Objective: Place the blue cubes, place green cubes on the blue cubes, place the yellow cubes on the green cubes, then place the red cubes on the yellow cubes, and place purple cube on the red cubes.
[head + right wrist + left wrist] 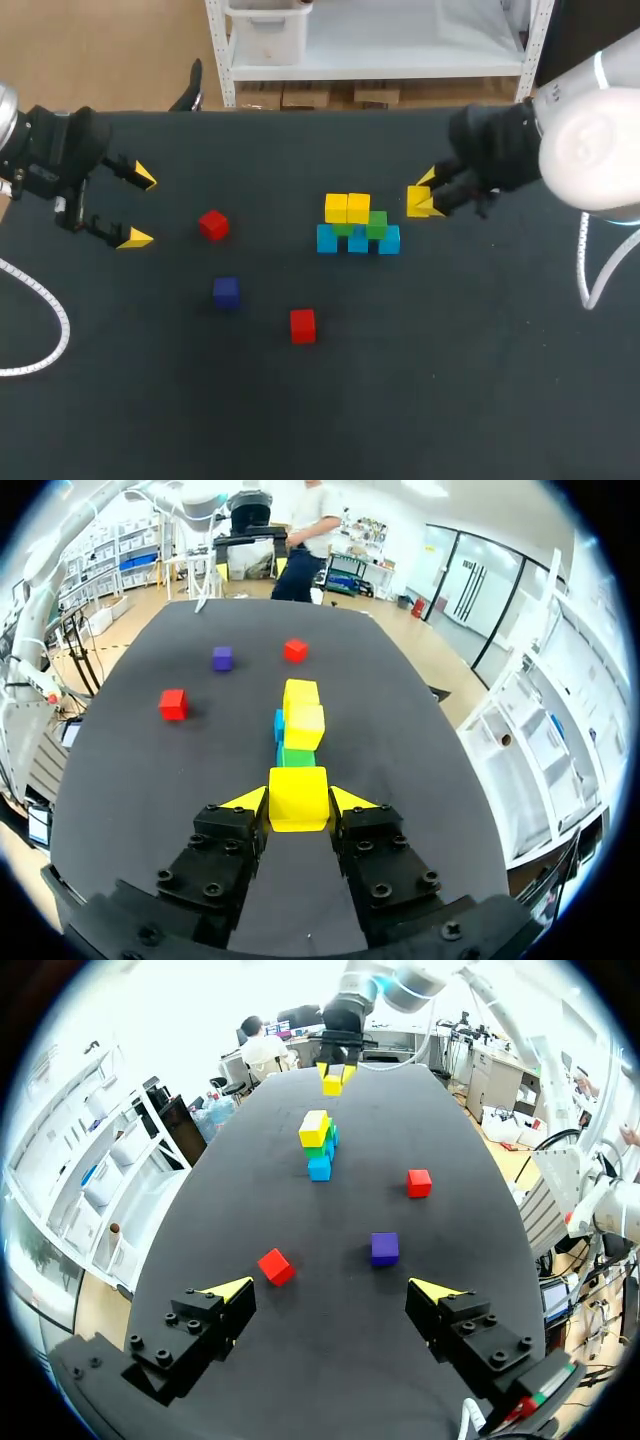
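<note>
Right of centre, the right gripper (427,196) is clamping a yellow cube (416,201) just beside the stack (358,241) and should be squaring it over the bare green cube (377,222) before lowering gently, while the left gripper (140,208) is hanging wide open and empty at far left.

A flat table with a matte black, cloth-like top (450,400) fills most of the head view, its straight far edge running across the upper part. In both wrist views the same dark surface stretches ahead. A white ribbed cable (64,322) curves in a loop over the table's left side, and a second white ribbed cable (582,262) bends over its right side.
</note>
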Robot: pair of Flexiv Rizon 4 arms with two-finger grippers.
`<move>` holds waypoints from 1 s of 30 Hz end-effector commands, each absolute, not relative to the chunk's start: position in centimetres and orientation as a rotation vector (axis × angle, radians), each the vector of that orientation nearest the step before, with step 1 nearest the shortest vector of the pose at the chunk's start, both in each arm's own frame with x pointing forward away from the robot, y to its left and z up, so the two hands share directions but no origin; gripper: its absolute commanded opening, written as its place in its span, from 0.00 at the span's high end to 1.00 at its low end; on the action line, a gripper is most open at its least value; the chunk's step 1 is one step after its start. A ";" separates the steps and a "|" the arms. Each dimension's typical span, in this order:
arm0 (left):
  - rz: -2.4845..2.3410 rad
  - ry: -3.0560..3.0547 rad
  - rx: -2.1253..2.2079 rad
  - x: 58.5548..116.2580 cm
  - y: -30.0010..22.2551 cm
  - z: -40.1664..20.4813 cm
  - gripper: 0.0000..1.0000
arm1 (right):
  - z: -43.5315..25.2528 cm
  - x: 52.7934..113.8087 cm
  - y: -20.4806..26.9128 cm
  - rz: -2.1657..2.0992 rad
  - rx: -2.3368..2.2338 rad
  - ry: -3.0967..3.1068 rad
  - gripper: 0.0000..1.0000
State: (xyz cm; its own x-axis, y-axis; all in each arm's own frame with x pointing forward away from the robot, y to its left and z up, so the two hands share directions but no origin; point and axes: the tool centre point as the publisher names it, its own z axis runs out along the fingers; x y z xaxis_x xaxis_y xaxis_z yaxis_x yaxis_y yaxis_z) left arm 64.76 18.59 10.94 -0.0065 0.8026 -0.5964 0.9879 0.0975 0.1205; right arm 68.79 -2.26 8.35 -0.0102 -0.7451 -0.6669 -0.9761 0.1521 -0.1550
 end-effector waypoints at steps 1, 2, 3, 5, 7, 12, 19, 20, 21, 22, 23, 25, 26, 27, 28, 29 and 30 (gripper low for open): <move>-0.460 1.847 1.750 64.8 18.7 10.8 0.00 | 7.9 69.5 -1.7 0.491 -1.638 1.788 1.00; -0.460 1.847 1.750 64.8 18.7 10.8 0.00 | 7.8 69.6 -1.6 0.494 -1.635 1.786 1.00; -0.460 1.847 1.750 64.8 18.7 10.8 0.00 | 7.8 69.7 -1.5 0.496 -1.634 1.784 1.00; -0.460 1.847 1.750 64.8 18.7 10.8 0.00 | 7.7 69.9 -1.1 0.500 -1.634 1.780 1.00; -0.460 1.847 1.750 64.8 18.7 10.8 0.00 | 7.5 70.0 -0.7 0.511 -1.635 1.776 1.00; -0.460 1.847 1.750 64.8 18.7 10.8 0.00 | 7.2 70.2 0.2 0.530 -1.638 1.766 1.00; -0.460 1.847 1.750 64.8 18.7 10.8 0.00 | 7.0 70.3 1.1 0.547 -1.645 1.757 1.00; -0.460 1.847 1.750 64.8 18.7 10.8 0.00 | 6.9 70.4 1.1 0.549 -1.647 1.756 1.00; -0.460 1.847 1.750 64.8 18.7 10.8 0.00 | 6.9 70.4 1.2 0.550 -1.648 1.756 1.00; -0.460 1.847 1.750 64.8 18.7 10.8 0.00 | 6.8 70.4 1.2 0.552 -1.649 1.757 1.00; -0.460 1.847 1.750 64.8 18.7 10.8 0.00 | 6.8 70.4 1.2 0.553 -1.649 1.757 1.00; -0.460 1.847 1.750 64.8 18.7 10.8 0.00 | 6.7 70.5 1.3 0.556 -1.650 1.758 1.00; -0.460 1.847 1.750 64.8 18.7 10.8 0.00 | 6.7 70.5 1.3 0.557 -1.650 1.758 1.00; -0.460 1.847 1.750 64.8 18.7 10.8 0.00 | 6.7 70.5 1.4 0.557 -1.651 1.758 1.00; -0.460 1.847 1.750 64.8 18.7 10.8 0.00 | 6.7 70.5 1.4 0.558 -1.651 1.758 1.00; -0.460 1.847 1.750 64.8 18.7 10.8 0.00 | 6.7 70.5 1.4 0.559 -1.652 1.759 1.00; -0.460 1.847 1.750 64.8 18.7 10.8 0.00 | 6.7 70.5 1.4 0.560 -1.653 1.760 1.00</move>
State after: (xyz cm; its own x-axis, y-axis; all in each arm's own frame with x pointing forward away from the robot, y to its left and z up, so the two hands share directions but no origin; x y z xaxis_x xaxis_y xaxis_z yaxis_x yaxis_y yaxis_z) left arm 64.76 18.59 10.94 -0.0065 0.8026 -0.5964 0.9879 0.0976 0.1205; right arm 70.30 1.40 6.76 0.0062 -0.7102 -0.7040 -0.9850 0.1171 -0.1269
